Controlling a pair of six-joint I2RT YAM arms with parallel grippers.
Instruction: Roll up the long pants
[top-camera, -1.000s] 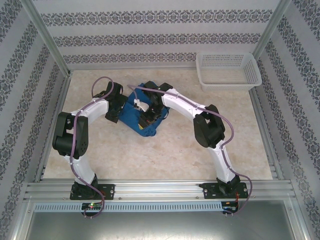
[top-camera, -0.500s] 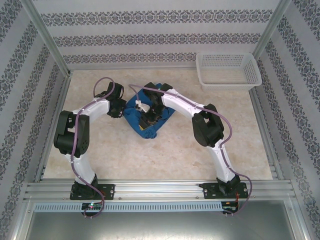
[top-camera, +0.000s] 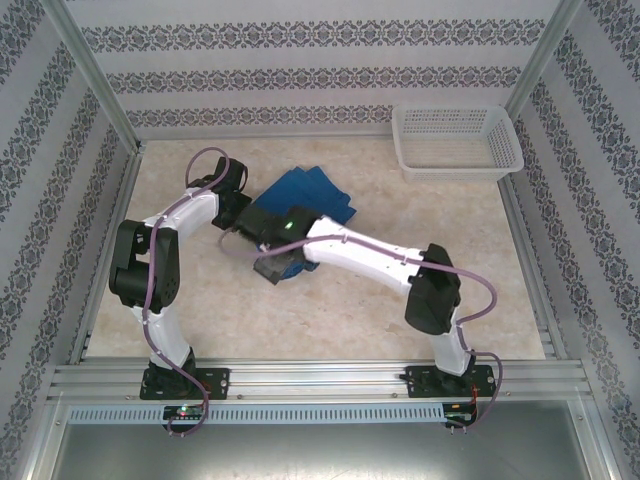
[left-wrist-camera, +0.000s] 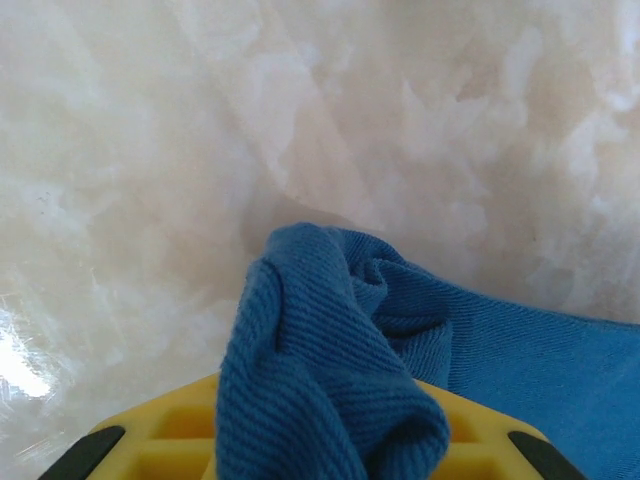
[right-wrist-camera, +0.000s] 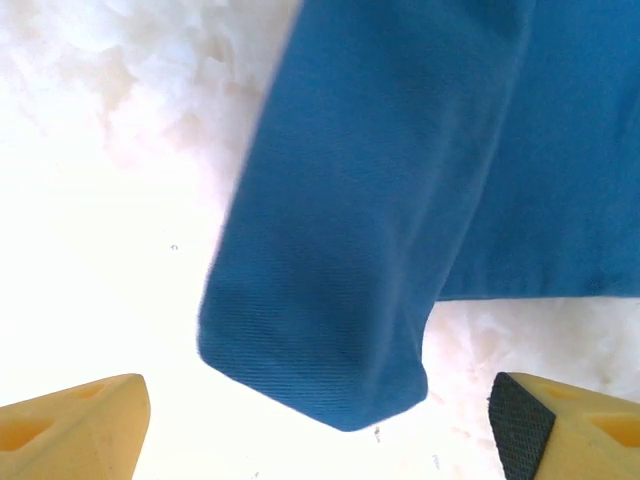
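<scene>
- Right arm (top-camera: 370, 255): was low over the pants (top-camera: 312, 190); now raised higher, stretched toward the left, wrist above their near end.
- Right gripper (right-wrist-camera: 320, 420): was pinching cloth; jaws now spread wide, nothing held.
- Left gripper (left-wrist-camera: 315, 450): was wide; now closed on a bunched fold of pants.
- Pants: bunched heap before; now flatter, spread toward the far right.
</scene>
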